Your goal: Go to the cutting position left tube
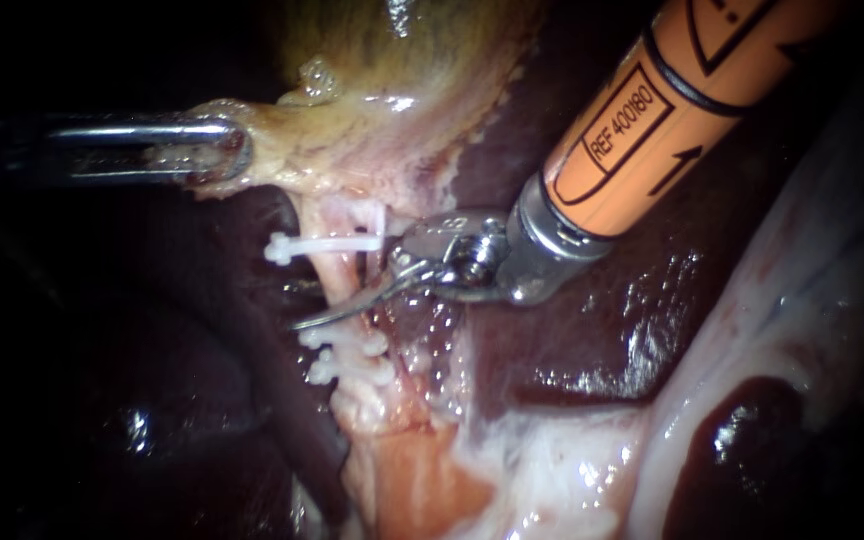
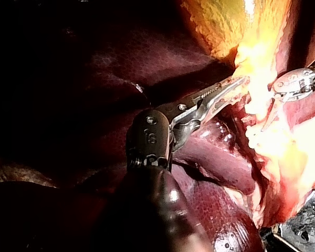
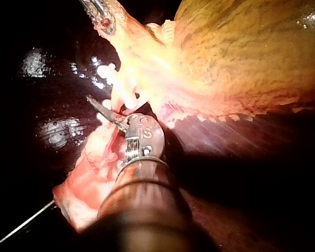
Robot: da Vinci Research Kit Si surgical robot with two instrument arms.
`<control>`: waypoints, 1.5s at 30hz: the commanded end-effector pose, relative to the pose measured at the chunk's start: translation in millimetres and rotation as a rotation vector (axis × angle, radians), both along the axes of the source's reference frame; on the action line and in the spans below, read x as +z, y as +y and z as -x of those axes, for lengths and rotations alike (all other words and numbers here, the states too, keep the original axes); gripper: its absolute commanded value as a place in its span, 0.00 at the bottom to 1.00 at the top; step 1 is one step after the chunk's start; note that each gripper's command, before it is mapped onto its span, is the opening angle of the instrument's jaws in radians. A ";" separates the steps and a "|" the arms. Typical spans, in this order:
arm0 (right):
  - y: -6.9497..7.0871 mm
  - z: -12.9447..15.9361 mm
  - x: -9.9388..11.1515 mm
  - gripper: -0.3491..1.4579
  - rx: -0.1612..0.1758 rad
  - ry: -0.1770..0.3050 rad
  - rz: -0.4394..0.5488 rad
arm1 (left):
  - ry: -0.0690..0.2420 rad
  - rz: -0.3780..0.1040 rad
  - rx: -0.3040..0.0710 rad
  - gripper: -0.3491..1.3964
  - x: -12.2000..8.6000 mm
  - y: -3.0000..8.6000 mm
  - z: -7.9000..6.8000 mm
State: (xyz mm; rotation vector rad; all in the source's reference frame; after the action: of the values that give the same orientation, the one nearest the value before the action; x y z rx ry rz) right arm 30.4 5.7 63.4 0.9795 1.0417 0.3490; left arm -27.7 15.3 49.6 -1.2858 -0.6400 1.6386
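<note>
While the left instrument (image 1: 220, 150) has its jaws clamped on the gallbladder's (image 1: 352, 130) pale edge, up beyond the left tube (image 1: 337, 280), the right instrument (image 1: 350, 305) stands at that tube with its blades apart. One curved blade lies across the tube's front, between the upper clip (image 1: 317, 244) and the lower clips (image 1: 344, 352). Dark liver (image 1: 592, 330) flanks the tube.

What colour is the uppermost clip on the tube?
White. The clip shows best in the endoscope view.
</note>
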 end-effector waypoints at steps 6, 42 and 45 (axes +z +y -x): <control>0.1 -0.2 0.0 0.82 0.005 0.001 0.000 | 0.000 0.000 0.000 0.00 0.0 0.0 0.0; 2.6 10.9 -4.3 0.99 0.137 -0.035 0.188 | 0.001 0.000 -0.001 0.00 -0.1 0.0 -0.3; 2.2 10.7 -5.8 0.98 0.125 -0.028 0.179 | 0.001 0.000 -0.001 0.00 -0.1 0.0 -0.3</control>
State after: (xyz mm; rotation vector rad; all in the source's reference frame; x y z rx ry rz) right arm 19.7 7.9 57.3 0.7506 1.0930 0.3637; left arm -27.4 15.3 49.5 -1.2856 -0.6396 1.6387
